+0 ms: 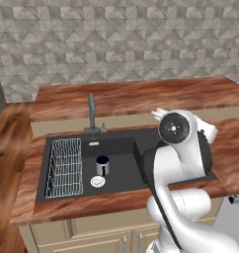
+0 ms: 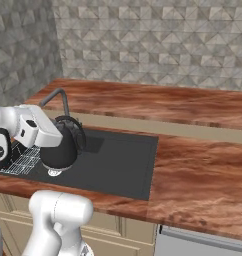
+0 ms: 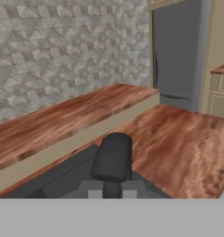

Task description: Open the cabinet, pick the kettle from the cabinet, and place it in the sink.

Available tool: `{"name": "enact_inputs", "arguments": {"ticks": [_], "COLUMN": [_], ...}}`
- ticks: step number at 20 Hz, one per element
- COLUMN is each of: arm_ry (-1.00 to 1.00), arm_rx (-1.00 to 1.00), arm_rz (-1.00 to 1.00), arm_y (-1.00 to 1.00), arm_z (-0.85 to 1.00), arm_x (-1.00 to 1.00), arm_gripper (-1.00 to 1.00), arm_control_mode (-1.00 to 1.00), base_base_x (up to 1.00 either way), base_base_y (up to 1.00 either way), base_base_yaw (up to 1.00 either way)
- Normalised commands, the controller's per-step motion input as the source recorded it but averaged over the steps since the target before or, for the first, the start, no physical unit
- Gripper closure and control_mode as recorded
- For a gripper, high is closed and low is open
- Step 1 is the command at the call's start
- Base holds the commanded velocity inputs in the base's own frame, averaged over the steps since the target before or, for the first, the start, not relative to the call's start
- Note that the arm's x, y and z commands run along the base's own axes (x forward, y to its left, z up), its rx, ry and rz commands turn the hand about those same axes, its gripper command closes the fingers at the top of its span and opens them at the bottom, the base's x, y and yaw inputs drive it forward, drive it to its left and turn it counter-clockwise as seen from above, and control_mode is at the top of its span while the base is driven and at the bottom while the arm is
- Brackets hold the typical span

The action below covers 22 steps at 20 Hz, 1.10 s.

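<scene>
Over the sink (image 2: pixel 123 165) we've got the kettle (image 2: pixel 60 147) hanging off the gripper (image 2: pixel 68 131), whose fingers are clamped shut on its looped handle. From the left base view it sits above the sink's right part, away from the faucet (image 2: pixel 57 96); we can't tell if its bottom touches the floor of the basin.

Down inside the sink, the left base view gives us a wire rack (image 1: pixel 65 168) along the left wall, a small silver mug (image 1: pixel 102 165) standing upright just beside it near the middle, and the round drain (image 1: pixel 98 182) right in front of the mug, toward the front rim. We can't see anything in the rack, and the mug's inside is too small to read.

From the hand view we're looking past the kettle's dark handle (image 3: pixel 112 159) at the countertop (image 3: pixel 178 148) and the tall grey fridge (image 3: pixel 178 51) at its far end.
</scene>
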Motion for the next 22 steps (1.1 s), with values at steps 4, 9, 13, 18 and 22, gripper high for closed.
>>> {"name": "enact_inputs", "arguments": {"ticks": [4,9,13,18,22], "arm_ry": [0.0,0.0,0.0,0.0,0.0], "arm_rx": [0.0,0.0,0.0,0.0,0.0], "arm_rz": [0.0,0.0,0.0,0.0,0.0], "arm_y": [0.0,0.0,0.0,0.0,0.0], "arm_z": [0.0,0.0,0.0,0.0,0.0], "arm_x": [0.0,0.0,0.0,0.0,0.0], "arm_gripper": [1.0,1.0,1.0,1.0,1.0], "arm_control_mode": [1.0,1.0,1.0,1.0,1.0], "base_base_x": [0.53,0.58,0.54,0.1,0.0], "base_base_y": [0.0,0.0,0.0,0.01,0.0], "base_base_yaw": [0.0,0.0,0.0,0.04,0.0]}}
